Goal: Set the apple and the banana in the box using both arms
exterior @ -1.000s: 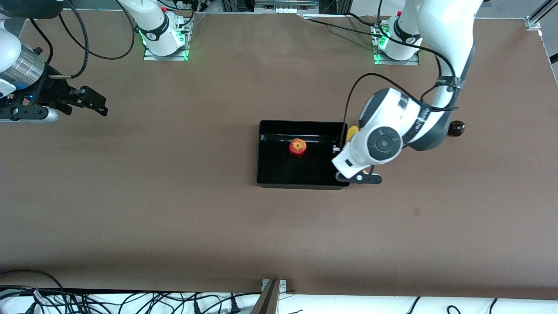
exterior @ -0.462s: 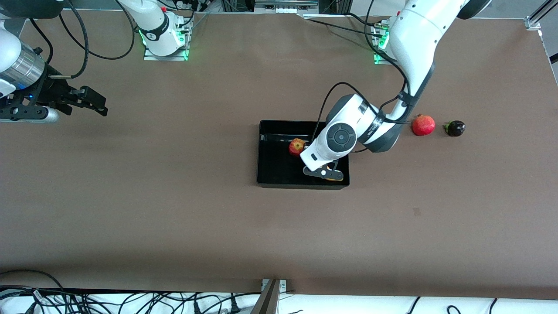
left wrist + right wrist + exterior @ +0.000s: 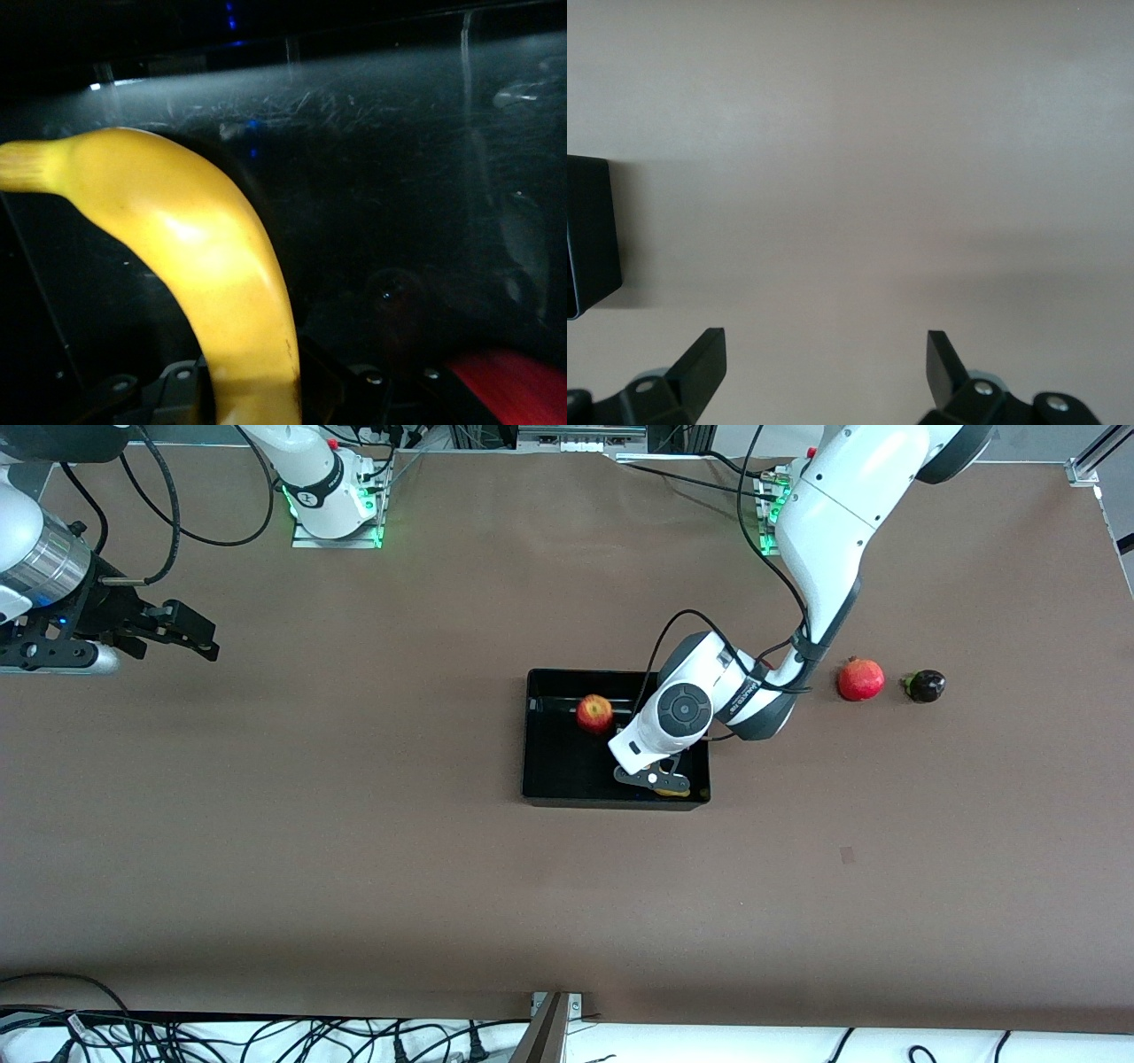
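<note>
Left gripper fingers clamping banana in box, right gripper waiting, spread.

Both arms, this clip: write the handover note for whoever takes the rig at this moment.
Left gripper: shut on the banana, low inside the box, at the corner nearest the front camera toward the left arm's end.
Right gripper: open, empty, waiting over bare table at the right arm's end.
Apple: in the box, loose.
Done: apple placed.
Left: release the banana, withdraw the left arm.
</note>
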{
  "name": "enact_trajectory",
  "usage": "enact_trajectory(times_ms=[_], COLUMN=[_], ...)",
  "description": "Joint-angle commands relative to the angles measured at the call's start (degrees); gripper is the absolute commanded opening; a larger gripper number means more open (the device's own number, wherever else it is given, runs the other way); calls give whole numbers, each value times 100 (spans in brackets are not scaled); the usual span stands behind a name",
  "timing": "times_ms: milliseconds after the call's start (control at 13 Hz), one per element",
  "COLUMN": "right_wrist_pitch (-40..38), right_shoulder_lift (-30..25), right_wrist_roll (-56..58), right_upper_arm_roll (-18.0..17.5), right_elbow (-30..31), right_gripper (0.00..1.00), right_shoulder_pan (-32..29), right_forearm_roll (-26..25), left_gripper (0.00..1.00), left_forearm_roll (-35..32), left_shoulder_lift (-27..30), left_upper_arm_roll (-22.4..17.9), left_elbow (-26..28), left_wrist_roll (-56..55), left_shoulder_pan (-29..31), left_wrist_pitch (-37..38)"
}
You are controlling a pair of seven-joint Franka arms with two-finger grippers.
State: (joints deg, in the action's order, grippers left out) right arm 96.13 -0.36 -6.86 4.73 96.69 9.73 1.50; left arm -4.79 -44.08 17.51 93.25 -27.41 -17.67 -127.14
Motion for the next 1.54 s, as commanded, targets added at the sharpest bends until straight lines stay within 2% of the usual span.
enact_trajectory(times_ms=[0,77,154,538,692,769,846,1000,1154,1308,1462], right_wrist_pitch=[-24,-15,-15,11,47,64,73,73,73,73,73], right_shoulder_lift=[45,54,54,54,54,54,54,54,45,45,54], right_wrist_roll=[18,18,18,18,44,53,71,71,62,53,53], right_upper_arm_roll=[-60,-60,-60,-60,-60,-60,-60,-60,-60,-60,-60], right_elbow=[-98,-106,-107,-107,-107,-107,-107,-107,-107,-107,-107], right_gripper=[100,100,100,100,100,100,100,100,100,100,100], right_shoulder_pan=[-68,-68,-68,-68,-68,-68,-59,-50,-50,-50,-50], right_forearm_roll=[8,0,8,0,0,-26,-35,-36,-27,-18,-9], left_gripper=[58,71,100,100,100,100,100,100,100,100,100], left_forearm_roll=[-171,-171,-171,-66,537,776,839,779,752,594,629], left_shoulder_lift=[40,136,276,1155,1445,1568,1735,2078,2481,2816,3124], left_upper_arm_roll=[25,16,-10,-212,-605,-930,-1081,-1397,-2063,-2548,-2586], left_elbow=[88,62,-8,-771,-1306,-1518,-1642,-1626,-1408,-1300,-1327], left_wrist_roll=[-579,-756,-818,-863,-662,-339,152,1756,3112,4159,4314], left_shoulder_pan=[71,80,80,360,510,537,598,878,906,958,1203], left_wrist_pitch=[13,275,643,2585,3201,3535,3930,4529,4646,4602,4558])
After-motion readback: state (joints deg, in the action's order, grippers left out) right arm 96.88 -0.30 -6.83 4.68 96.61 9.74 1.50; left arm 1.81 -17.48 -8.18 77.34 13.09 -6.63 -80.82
